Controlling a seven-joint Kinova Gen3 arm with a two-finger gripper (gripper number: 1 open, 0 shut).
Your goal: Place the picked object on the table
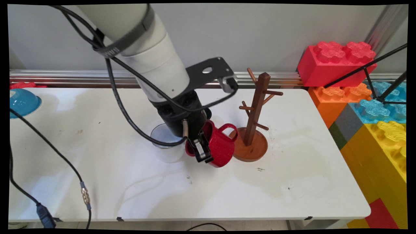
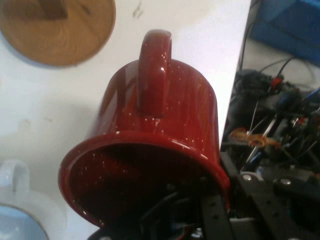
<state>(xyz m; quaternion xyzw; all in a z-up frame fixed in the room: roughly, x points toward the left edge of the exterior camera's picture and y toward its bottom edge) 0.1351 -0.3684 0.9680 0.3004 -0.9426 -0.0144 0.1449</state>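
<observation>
Red speckled enamel mug (image 1: 220, 146) is clamped by its rim in the black two-finger gripper (image 1: 202, 152), one finger inside the mouth and one outside. The mug is tilted, its handle toward the brown wooden mug tree (image 1: 255, 113), and it hangs just beside the tree's round base. A white mug (image 1: 166, 146) stands on the white table (image 1: 292, 182) on the gripper's other side. A blue bowl (image 1: 21, 102) sits well apart at the far left edge.
</observation>
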